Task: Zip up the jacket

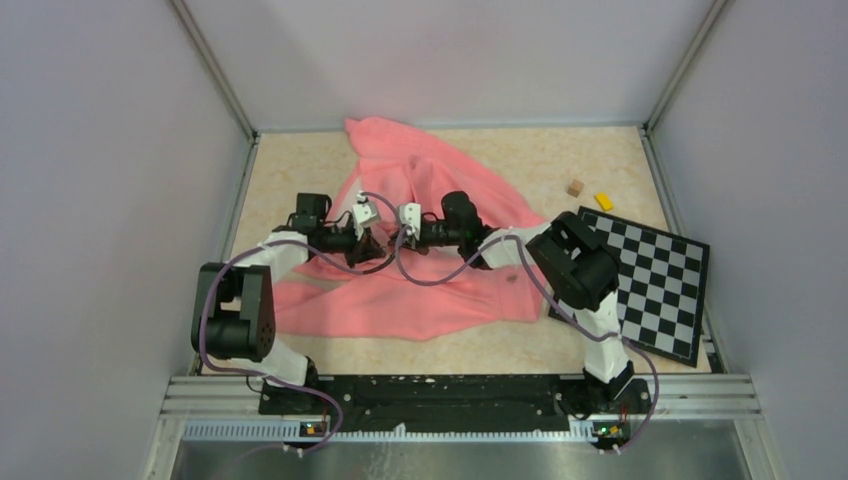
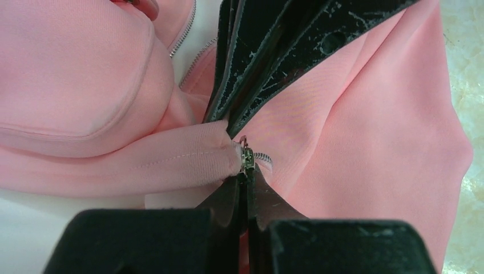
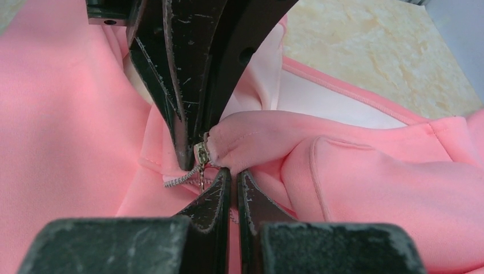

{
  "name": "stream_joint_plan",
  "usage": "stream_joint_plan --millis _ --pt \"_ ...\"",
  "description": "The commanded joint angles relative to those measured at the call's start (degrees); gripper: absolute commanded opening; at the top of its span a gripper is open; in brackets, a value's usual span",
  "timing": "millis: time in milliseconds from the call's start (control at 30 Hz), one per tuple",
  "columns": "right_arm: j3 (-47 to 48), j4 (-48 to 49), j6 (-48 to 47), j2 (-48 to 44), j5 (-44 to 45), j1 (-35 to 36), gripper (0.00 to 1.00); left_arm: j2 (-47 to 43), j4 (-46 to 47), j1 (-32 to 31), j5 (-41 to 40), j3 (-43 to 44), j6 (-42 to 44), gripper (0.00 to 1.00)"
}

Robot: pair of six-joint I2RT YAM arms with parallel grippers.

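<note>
We see the left hand (image 2: pixel 246 177) and right hand (image 3: pixel 233 174), each pressed together, pinching the jacket (image 1: pixel 400 305) at its zipper slider (image 2: pixel 246 158) on the desk (image 1: pixel 560 160).

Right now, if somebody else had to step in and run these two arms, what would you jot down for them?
Left fingers: shut, pinching the jacket at the zipper slider.
Right fingers: shut on the jacket's edge just beside it, tips nearly meeting the left ones.
Jacket: spread over the middle of the table, front open, pale lining showing.
Done: both arms have hold at the zipper's end.
Left to do: the zipper teeth lie apart, so the slider probably has to be drawn along them to close the front.
</note>
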Motion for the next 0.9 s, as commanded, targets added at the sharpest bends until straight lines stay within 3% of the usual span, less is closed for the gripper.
stream_joint_plan --millis 0,233,433,567,800,867 --pt "-1.4 1.6 1.8 -3.7 -5.3 4.4 0.00 -2.7 5.4 -0.5 -0.3 0.5 -1.0 0.00" --pt "-3.5 7.7 6.9 -5.0 -5.3 4.7 0.00 -2.7 6.0 -0.4 -0.5 0.2 -1.5 0.00" --pt "-4.6 11.5 6.0 -6.5 0.3 4.8 0.00 -1.7 4.8 -1.1 2.1 0.4 -1.2 0.00" --pt "0.2 8.0 4.0 -4.1 -2.4 4.9 0.00 0.3 1.8 -3.7 -0.3 1.0 1.0 0.00" --pt "-1.0 7.1 4.8 -5.6 -2.4 4.9 0.00 -0.4 0.3 -3.6 -0.8 1.9 1.1 0.00" --pt "-2.2 5.1 4.8 -6.4 -1.8 4.4 0.17 -0.8 0.7 -3.4 -1.0 1.5 1.0 0.00"
